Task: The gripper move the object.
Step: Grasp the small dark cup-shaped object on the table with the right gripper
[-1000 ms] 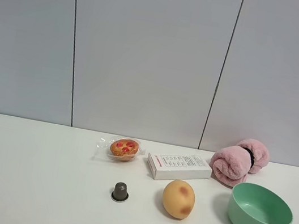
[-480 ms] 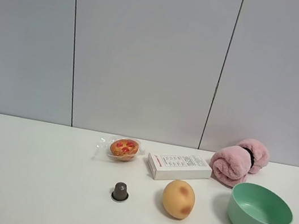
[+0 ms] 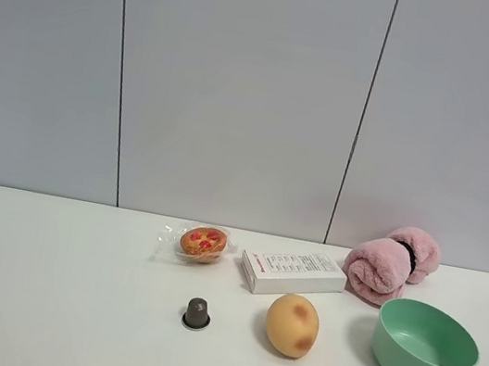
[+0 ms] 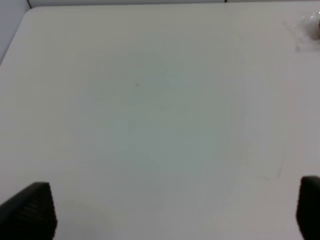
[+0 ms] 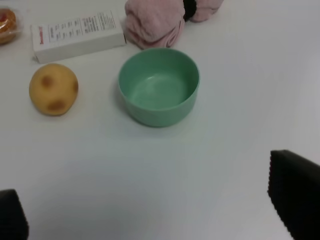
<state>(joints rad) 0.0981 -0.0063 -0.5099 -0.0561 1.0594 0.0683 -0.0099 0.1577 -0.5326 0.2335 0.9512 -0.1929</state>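
We start at the coffee capsule (image 3: 196,313). It stands upright on its flared rim on the white table (image 3: 40,280), towards the near edge and a little left of the middle. Nothing touches it. Just to its right, with a clear gap, lies the tan spotted ball (image 3: 292,325). Farther right again sits the green bowl (image 3: 424,348), open side up.

Behind the capsule, on the far side, we see the wrapped pastry (image 3: 203,243). To the right of that is the white box (image 3: 293,273), lying flat and slightly angled. The rolled pink towel (image 3: 392,263) rests at the far right, close to the wall.

Now the claws. Neither arm shows in the high view, and the capsule shows in neither wrist view, so we cannot tell how far it is from either claw.

The left gripper (image 4: 167,212) hangs over bare table with its jaws spread wide and nothing between them. Only a corner of the pastry's wrapper reaches that view's edge.

The right gripper (image 5: 152,207) is spread wide too, and empty. It looks down on the bowl, the ball, the box and the towel, all lying apart from it.
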